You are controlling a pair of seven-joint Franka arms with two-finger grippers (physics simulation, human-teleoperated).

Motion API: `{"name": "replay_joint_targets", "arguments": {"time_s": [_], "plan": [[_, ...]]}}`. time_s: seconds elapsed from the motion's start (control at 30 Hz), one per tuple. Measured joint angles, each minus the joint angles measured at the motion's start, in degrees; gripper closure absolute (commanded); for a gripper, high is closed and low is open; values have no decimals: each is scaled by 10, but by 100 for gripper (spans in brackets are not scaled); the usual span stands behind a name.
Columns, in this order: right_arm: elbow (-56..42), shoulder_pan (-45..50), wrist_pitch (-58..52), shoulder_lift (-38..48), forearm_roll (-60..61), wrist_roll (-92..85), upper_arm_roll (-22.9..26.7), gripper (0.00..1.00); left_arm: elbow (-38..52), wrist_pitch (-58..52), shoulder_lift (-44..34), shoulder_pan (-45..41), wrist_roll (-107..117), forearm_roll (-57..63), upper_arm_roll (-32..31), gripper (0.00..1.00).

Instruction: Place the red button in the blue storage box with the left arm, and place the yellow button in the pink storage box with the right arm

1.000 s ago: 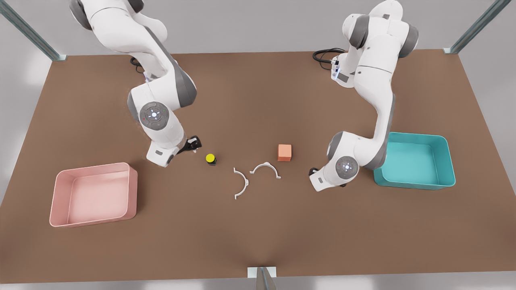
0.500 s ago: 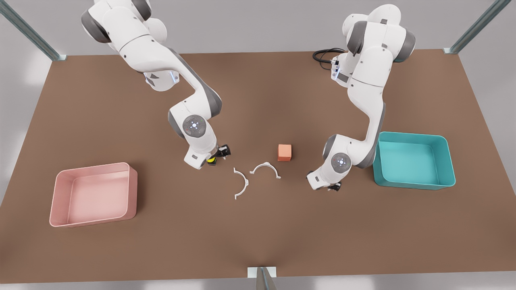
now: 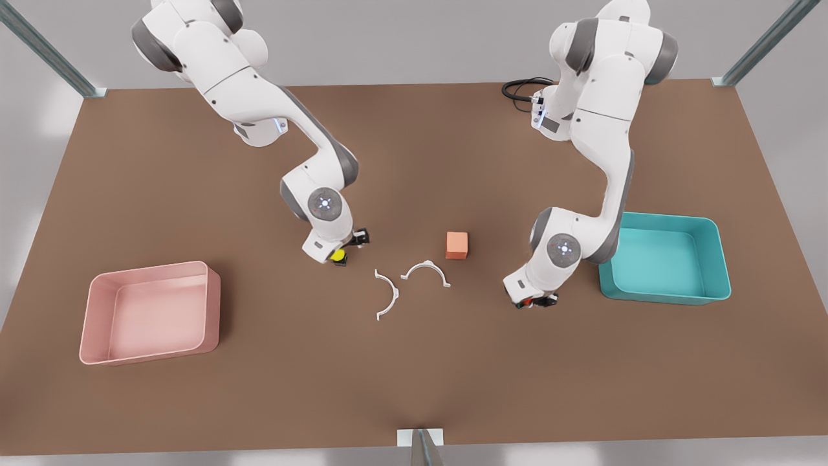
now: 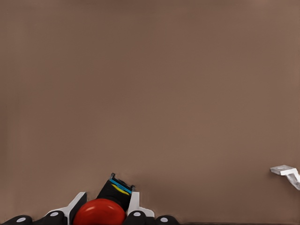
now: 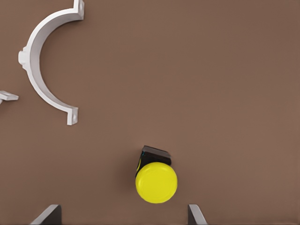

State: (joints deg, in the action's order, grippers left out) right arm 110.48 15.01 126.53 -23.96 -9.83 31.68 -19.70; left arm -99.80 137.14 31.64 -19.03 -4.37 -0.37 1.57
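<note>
**Q:** Step in hand, and where do your two buttons sit?

**A:** Grasp stage on both sides, nothing delivered. Your left gripper [image 3: 534, 301] is down at the table near the blue storage box [image 3: 664, 259], on the front view's right. The red button [image 4: 99, 212] sits between its fingers [image 4: 135, 202], which stand hard against the black base on either side, so I judge it clamped or very nearly so. Whether it is off the table [image 3: 414, 362] I cannot tell.

**Q:** And the right side?

**A:** Your right gripper [image 3: 341, 250] is low over the yellow button [image 5: 156, 182], which stands on the table just beside a white curved clip [image 5: 45, 63]. Its fingertips [image 5: 47, 214] are spread wide, well clear of the button on both sides, gripping nothing.

**Q:** What does the next move call for?

**A:** On the left, you would lift straight, carry the short way to the blue box, then release inside its low walls. On the right, descend to straddle the base, close, then make the longer carry to the pink storage box [image 3: 150, 312]. Small base, so keep it centred between the pads. The orange cube [image 3: 457, 244] is no part of the job.
</note>
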Motion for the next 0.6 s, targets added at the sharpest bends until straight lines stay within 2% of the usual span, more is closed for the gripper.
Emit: {"name": "replay_joint_targets", "arguments": {"time_s": [0.1, 0.23, 0.4, 0.43, 0.47, 0.6], "plan": [[13, -2, 3, 0, -10, 11, 2, 0, 0, -67, -70, 91, -26, 0, 1, 57], [21, -3, 11, -14, -21, 23, 2, 0, -7, -144, -100, 244, -105, 2, 2, 57], [39, -11, 52, -37, -29, 35, 3, 0, -64, -202, -96, 277, -206, 18, 26, 53], [40, -12, 61, -41, -32, 37, 4, 0, -70, -208, -88, 277, -224, 18, 32, 3], [40, -12, 69, -45, -34, 39, 4, 0, -76, -215, -83, 277, -242, 18, 39, 0], [40, -18, 97, -55, -40, 46, 5, 0, -72, -233, -79, 274, -302, 15, 45, 0]]}}
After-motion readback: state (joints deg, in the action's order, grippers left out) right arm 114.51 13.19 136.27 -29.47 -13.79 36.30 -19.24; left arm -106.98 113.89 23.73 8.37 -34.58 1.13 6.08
